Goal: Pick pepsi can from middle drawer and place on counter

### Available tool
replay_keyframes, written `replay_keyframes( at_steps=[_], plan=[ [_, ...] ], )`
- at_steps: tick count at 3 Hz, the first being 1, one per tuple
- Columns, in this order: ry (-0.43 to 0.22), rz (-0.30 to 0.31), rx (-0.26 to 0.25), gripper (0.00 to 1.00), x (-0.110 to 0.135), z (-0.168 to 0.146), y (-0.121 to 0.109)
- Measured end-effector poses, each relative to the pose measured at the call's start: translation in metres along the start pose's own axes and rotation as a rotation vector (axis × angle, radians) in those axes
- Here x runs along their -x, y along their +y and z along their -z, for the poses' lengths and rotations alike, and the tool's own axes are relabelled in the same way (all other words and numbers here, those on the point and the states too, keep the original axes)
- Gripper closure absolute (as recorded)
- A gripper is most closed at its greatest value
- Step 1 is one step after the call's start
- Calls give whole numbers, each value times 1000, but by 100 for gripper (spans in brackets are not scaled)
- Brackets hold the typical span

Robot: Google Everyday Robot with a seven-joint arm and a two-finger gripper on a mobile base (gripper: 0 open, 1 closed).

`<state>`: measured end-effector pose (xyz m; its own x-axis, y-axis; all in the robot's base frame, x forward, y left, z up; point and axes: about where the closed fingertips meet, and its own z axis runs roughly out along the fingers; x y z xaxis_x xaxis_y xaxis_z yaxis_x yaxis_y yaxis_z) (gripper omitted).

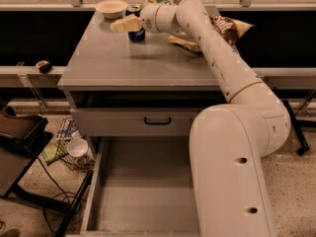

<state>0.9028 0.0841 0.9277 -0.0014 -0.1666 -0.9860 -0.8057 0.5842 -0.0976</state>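
Note:
The pepsi can stands upright on the grey counter, near its back edge. Only its dark-blue body and silver top show, partly covered by my arm. My gripper reaches across the front of the can at the height of its top and points left toward a bowl. I cannot tell whether it touches the can. My white arm stretches from the lower right across the counter to the can.
A cream bowl sits at the counter's back left. A green snack bag and a brown chip bag lie at the back right. A handled drawer is nearly shut. The bottom drawer is pulled out. A cup sits in floor clutter to the left.

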Motion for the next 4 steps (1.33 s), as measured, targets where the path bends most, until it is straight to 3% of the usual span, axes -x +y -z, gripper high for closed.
replay_keyframes(
  at_steps=[1, 2, 4],
  plan=[
    [13, -30, -48, 19, -14, -11, -10],
    [13, -43, -81, 50, -30, -29, -23],
    [5, -2, -107, 96, -18, -30, -43]
  ],
)
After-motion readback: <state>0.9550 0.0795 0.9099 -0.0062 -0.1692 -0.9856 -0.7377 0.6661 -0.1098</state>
